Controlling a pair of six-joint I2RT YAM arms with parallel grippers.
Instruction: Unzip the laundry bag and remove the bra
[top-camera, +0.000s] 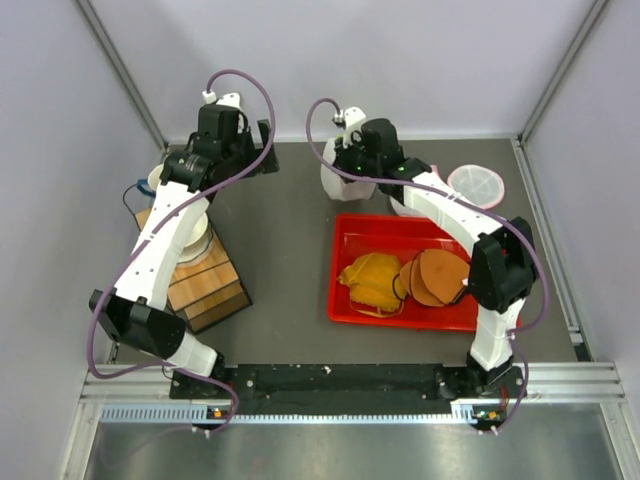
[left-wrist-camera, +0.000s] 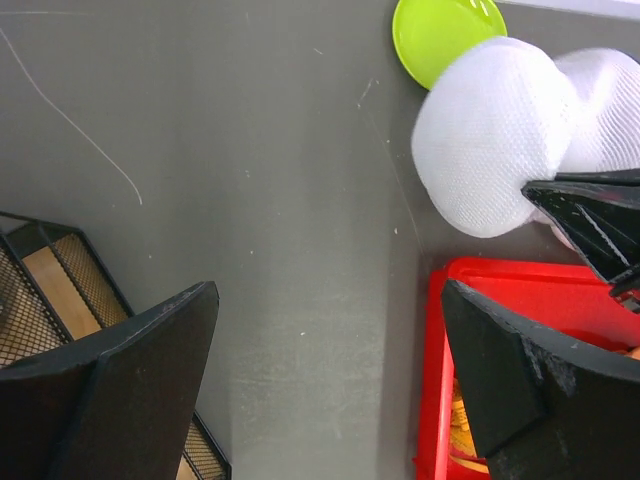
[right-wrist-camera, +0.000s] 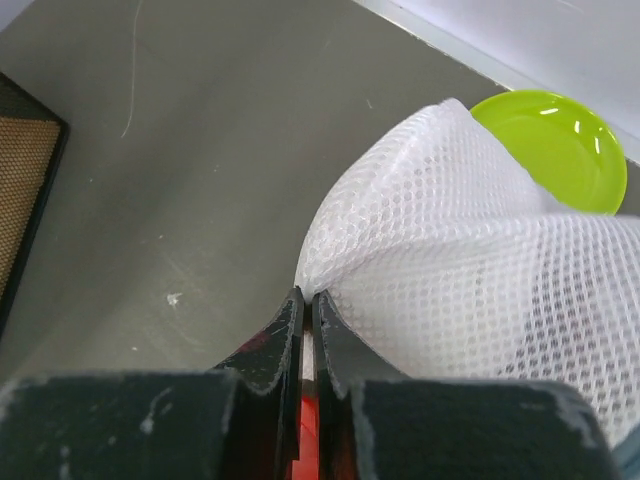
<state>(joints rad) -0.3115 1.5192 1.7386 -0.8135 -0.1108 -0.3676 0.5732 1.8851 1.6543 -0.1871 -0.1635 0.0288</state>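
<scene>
The white mesh laundry bag (top-camera: 333, 182) (left-wrist-camera: 480, 150) (right-wrist-camera: 470, 250) bulges up from the table behind the red tray (top-camera: 350, 290). My right gripper (top-camera: 347, 172) (right-wrist-camera: 308, 295) is shut on the bag's near edge, with a thin strip of white mesh pinched between its fingertips. An orange bra (top-camera: 432, 277) lies in the tray beside a crumpled orange cloth (top-camera: 372, 282). Over bare table to the left of the bag, my left gripper (top-camera: 264, 140) (left-wrist-camera: 330, 290) hangs wide open with nothing between its fingers.
A green plate (left-wrist-camera: 445, 30) (right-wrist-camera: 555, 145) lies just behind the bag. A white round dish (top-camera: 476, 185) sits at the back right. A wooden crate with a black wire frame (top-camera: 205, 280) (left-wrist-camera: 40, 290) stands at the left, a white bowl (top-camera: 192, 240) on it.
</scene>
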